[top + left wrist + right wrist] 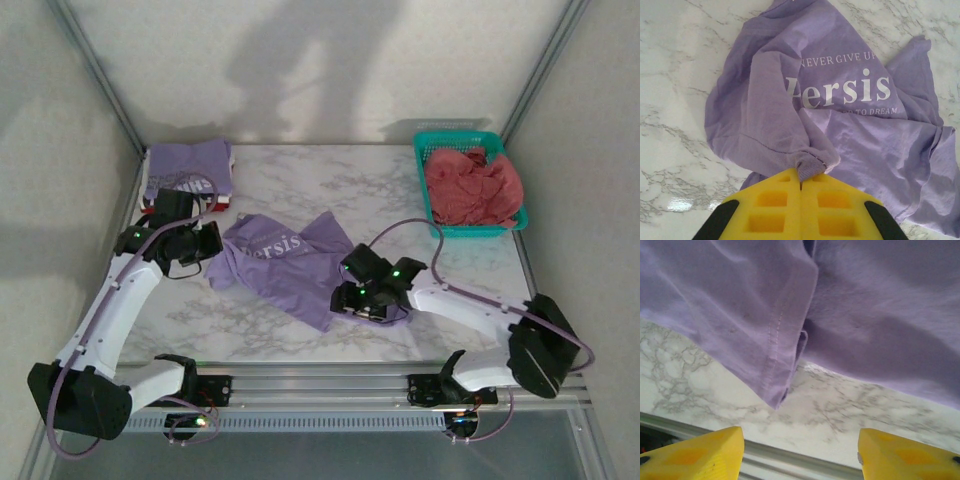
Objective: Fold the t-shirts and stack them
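Lying slantwise across the middle of the table point(300, 180), the lettered tee point(290, 262) runs its long axis from far-left to near-right, and each arm sits at one end of it. The left gripper point(205, 245) is at the far-left end; its wrist view shows the yellow fingers point(775, 205) pressed together on a ribbed edge of the cloth, with the tee point(840, 115) spreading away from the jaws towards the right arm. The right gripper point(362, 303) is at the near-right end, so it is the arm nearer the free hem. In its wrist view the fingers point(700, 452) stand wide apart with nothing between them, and the hem corner point(777, 400) hangs just ahead of them and a little left of the centre of the gap, apart from both pads. That offset is probably what the coming grasp depends on: the jaws face the hem and would need to advance and shift slightly left to take it. The tee is lavender-purple with white print reading "NEVER GIVE UP" and "Persis", bunched and creased, one side folded over itself, not yet spread flat. A folded stack point(188, 170) waits at the far-left corner, well apart, and a pink tee point(475, 185) lies heaped in the basket point(470, 232) at far right.
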`<action>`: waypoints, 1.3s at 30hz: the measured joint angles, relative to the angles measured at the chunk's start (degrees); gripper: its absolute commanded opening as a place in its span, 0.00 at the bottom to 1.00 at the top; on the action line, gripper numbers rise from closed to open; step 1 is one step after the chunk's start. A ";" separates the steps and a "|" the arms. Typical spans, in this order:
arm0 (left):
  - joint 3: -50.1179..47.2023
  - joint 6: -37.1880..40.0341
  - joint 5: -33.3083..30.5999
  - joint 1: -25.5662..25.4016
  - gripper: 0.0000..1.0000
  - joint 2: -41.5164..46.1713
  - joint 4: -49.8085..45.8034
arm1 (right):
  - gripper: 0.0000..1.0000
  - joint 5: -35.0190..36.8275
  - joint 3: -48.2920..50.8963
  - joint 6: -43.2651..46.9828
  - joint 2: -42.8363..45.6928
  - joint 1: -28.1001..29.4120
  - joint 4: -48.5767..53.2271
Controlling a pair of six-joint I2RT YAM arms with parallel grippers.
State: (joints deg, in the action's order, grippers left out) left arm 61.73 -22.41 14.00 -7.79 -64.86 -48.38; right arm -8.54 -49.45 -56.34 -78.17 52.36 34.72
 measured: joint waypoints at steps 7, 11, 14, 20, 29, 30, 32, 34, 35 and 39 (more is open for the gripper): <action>-0.09 -0.37 0.26 0.00 0.00 0.50 0.07 | 0.59 0.11 0.17 -4.52 -8.87 3.58 -6.69; -1.05 -0.70 0.37 0.00 0.00 1.40 0.44 | 0.56 -0.33 0.17 -5.88 -11.80 6.23 -9.77; -1.84 -0.85 0.37 0.00 0.00 1.57 0.57 | 0.49 -0.33 0.13 -6.21 -13.64 6.47 -11.17; -2.67 -1.05 0.37 0.00 0.00 1.95 0.61 | 0.26 -0.26 -1.18 -6.08 -16.11 6.45 -10.40; -2.82 -0.98 0.37 -0.02 0.00 4.35 -0.31 | 0.00 5.60 -9.99 -1.95 -15.76 6.64 -1.97; -2.82 -0.98 0.39 -0.11 0.00 4.72 -0.76 | 0.00 6.99 -10.84 -1.53 -14.40 6.67 -0.39; -2.60 -1.01 0.35 -0.92 0.00 5.35 -2.01 | 0.00 10.71 -11.82 -0.98 -9.14 6.69 3.69; -2.10 -1.03 0.24 -2.73 0.00 5.49 -3.10 | 0.00 13.94 -11.85 -0.90 -2.75 6.67 8.17; -1.68 -1.07 -0.04 -4.15 0.00 5.38 -3.61 | 0.00 15.91 -11.85 -0.96 1.44 6.64 10.91; 1.05 -1.66 -0.57 -10.40 0.00 2.89 -4.87 | 0.00 20.22 -11.82 -1.27 15.02 4.48 18.62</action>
State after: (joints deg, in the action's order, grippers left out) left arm 62.78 -24.08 13.43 -18.20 -61.98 -53.25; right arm 11.68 -61.28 -57.60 -63.16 56.84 53.34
